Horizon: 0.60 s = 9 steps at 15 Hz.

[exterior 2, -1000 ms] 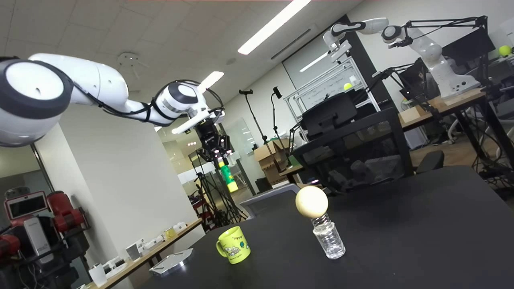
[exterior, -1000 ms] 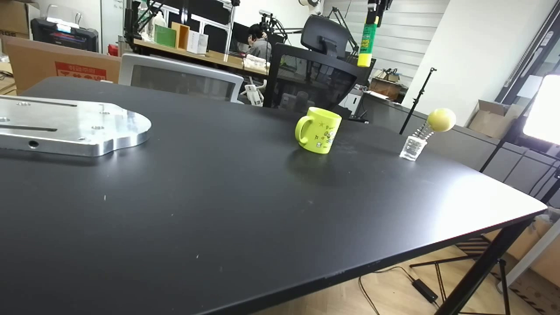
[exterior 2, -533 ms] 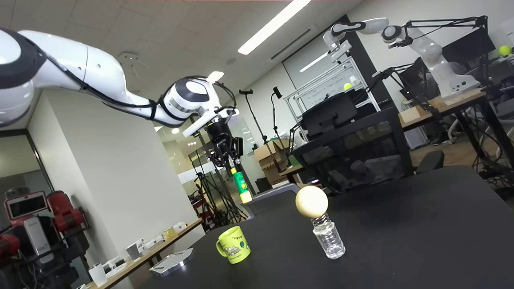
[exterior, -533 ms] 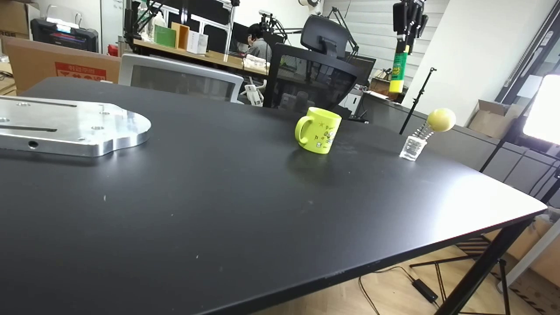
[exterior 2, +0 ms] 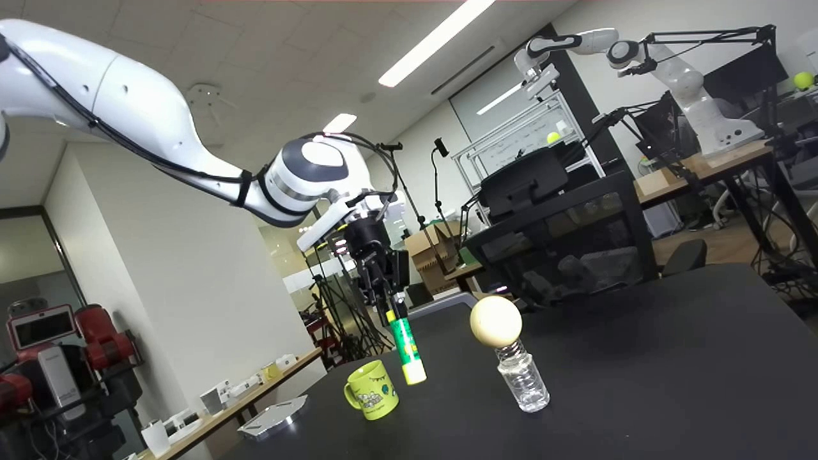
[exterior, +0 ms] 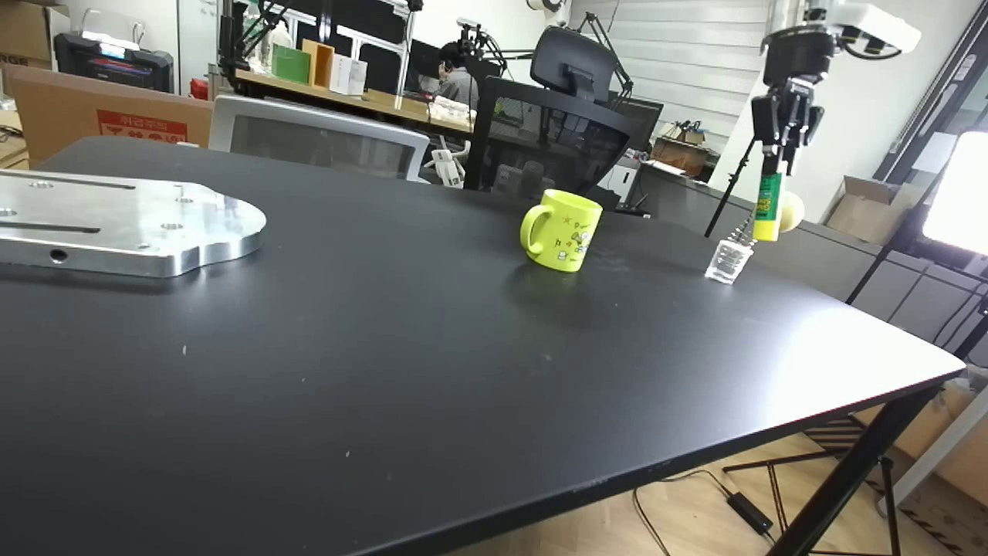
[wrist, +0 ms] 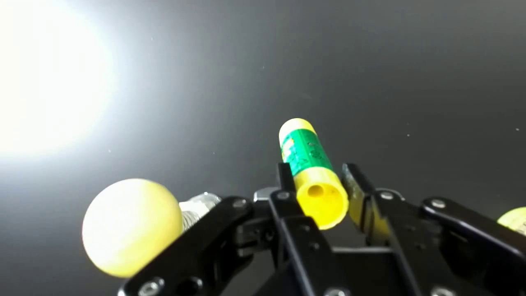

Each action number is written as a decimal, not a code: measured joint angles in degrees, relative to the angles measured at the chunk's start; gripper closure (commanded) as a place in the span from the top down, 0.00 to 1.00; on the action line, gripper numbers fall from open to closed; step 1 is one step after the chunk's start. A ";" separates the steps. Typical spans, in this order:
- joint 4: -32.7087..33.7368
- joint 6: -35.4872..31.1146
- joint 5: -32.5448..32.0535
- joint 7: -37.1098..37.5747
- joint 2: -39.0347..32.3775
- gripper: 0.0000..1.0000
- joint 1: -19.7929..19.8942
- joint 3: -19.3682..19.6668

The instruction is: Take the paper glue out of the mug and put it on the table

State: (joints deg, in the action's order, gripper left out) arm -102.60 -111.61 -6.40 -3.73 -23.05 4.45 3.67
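Observation:
My gripper (wrist: 316,168) is shut on the paper glue (wrist: 306,150), a slim green tube with yellow ends, gripped at its upper yellow end. The glue also shows in both exterior views (exterior: 768,202) (exterior 2: 406,345), hanging nearly upright with its lower end above the black table (exterior: 386,347). The gripper points down over it in both exterior views (exterior: 778,166) (exterior 2: 393,310). The lime mug (exterior: 567,230) stands upright on the table, apart from the glue; it also shows in an exterior view (exterior 2: 372,391). Only its edge shows in the wrist view (wrist: 517,220).
A pale yellow ball (exterior 2: 496,321) on a spring tops a small clear cup (exterior 2: 525,383) on the table; the ball (wrist: 131,228) is left of the fingers in the wrist view. A metal plate (exterior: 131,220) lies on the table. Chairs (exterior: 548,131) stand behind the table edge.
The gripper has moved down towards the table with the glue in it, and to the right in both exterior views. The mug, ball and cup have not moved.

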 measured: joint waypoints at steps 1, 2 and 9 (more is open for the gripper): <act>-3.30 -1.93 0.02 0.28 0.95 0.09 0.54 0.57; -6.71 -4.08 0.07 0.53 1.87 0.09 1.07 1.16; -26.51 -16.05 1.20 0.09 8.27 0.34 4.72 3.83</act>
State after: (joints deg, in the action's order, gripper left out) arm -129.11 -127.66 -5.21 -3.64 -14.78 9.18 7.51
